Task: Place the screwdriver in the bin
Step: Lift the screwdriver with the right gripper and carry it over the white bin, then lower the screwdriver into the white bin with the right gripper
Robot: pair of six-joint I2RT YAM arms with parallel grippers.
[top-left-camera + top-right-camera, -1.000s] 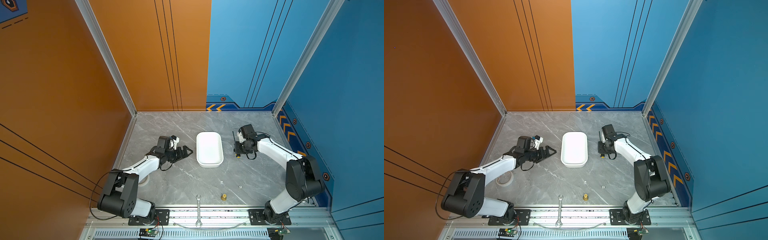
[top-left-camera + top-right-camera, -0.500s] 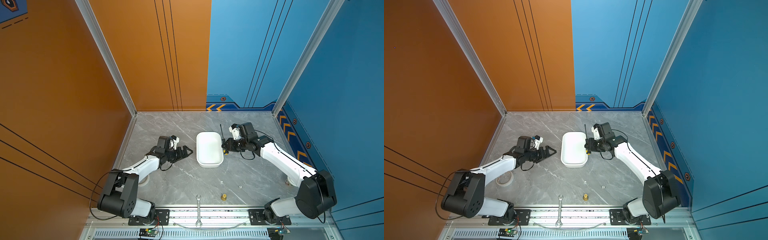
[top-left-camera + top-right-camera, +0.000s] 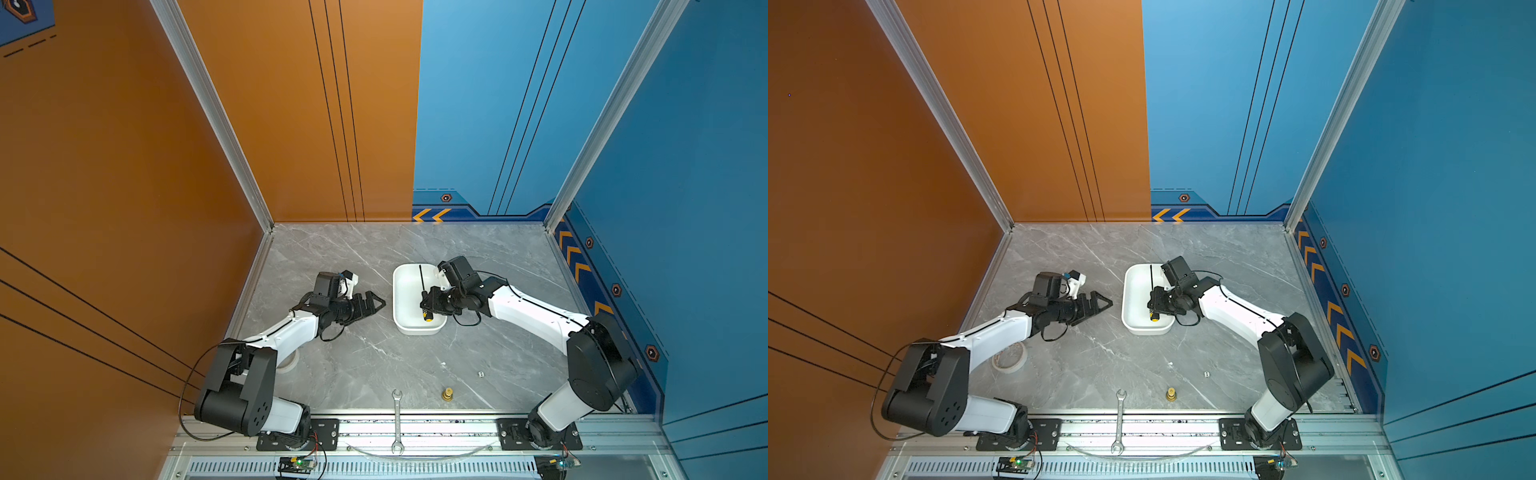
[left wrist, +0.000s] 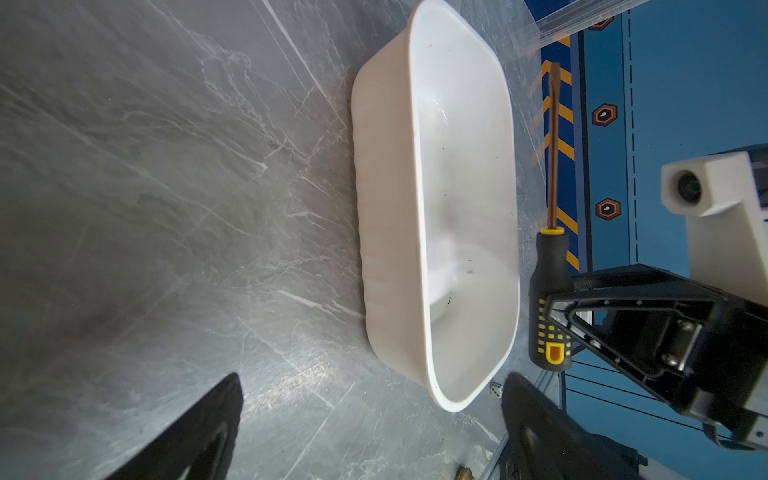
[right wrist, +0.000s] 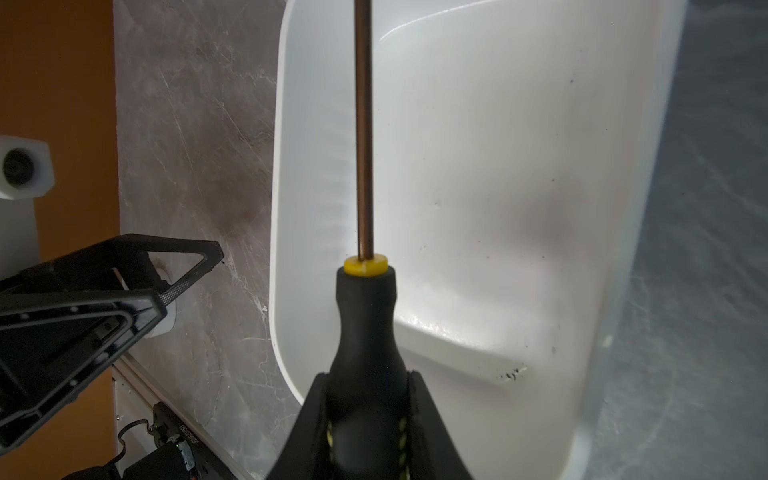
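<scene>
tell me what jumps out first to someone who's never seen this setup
The right claw is shut on the black-and-yellow screwdriver, holding it over the white bin in the middle of the table, with the shaft along the bin's length. To the bin's left, the left claw is open and empty, pointing at the bin. A silver wrench lies across the table's front edge.

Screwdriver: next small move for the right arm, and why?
Probably lower it slightly before release. The right gripper is shut on the screwdriver, whose shaft runs along the bin, over it; the left wrist view shows it above the rim.
</scene>
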